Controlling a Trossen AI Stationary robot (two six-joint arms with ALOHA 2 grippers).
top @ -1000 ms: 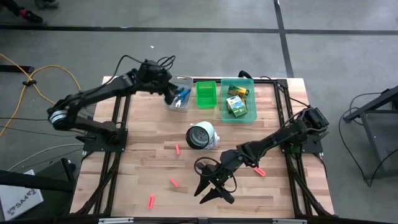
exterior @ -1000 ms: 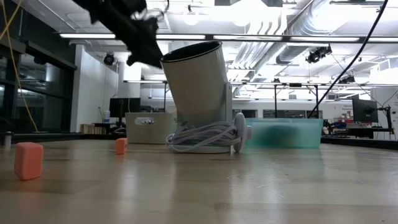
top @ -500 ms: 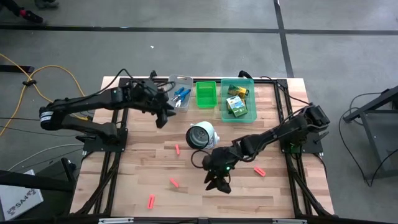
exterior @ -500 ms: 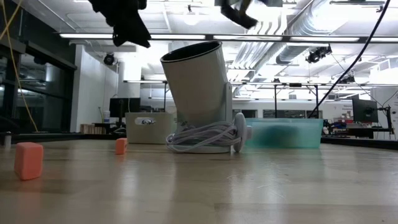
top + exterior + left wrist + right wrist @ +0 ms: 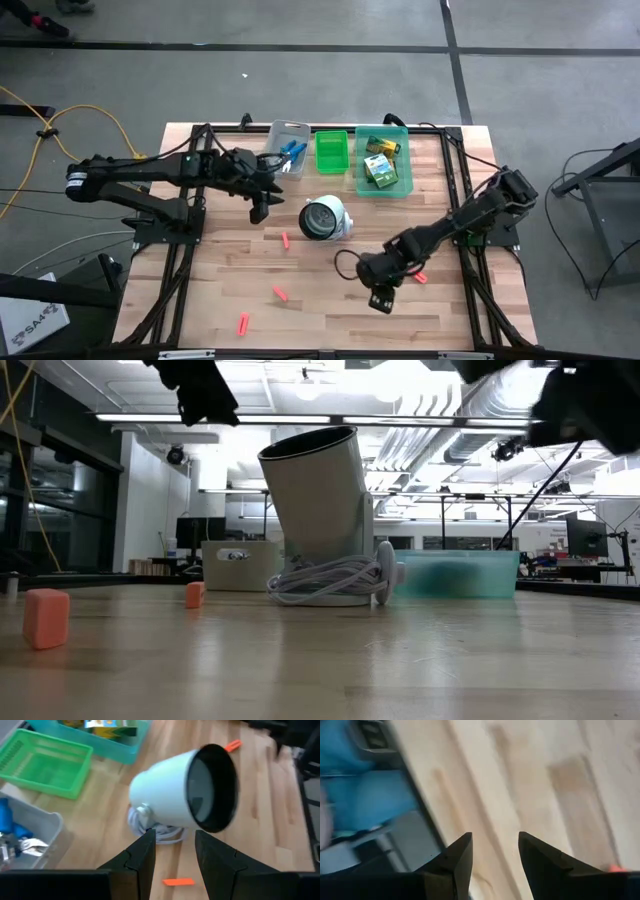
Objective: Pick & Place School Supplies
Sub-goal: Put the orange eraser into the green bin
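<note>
Left gripper (image 5: 262, 205) empty, fingers apart, between grey bin and red-pink stub; right gripper (image 5: 378, 296) empty, fingers apart, near the table's front.

Going by size: the round white object with a dark face (image 5: 325, 218) sits mid-table, the blue-handled scissors (image 5: 291, 154) lie in the grey plastic bin (image 5: 277, 134), and the short red-pink stub (image 5: 285, 240) lies loose just left of the white object. Judged a reach step: the left gripper must descend astride that stub.

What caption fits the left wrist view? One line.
Open left pincer above a red-pink stub, facing the white cylinder.
</note>
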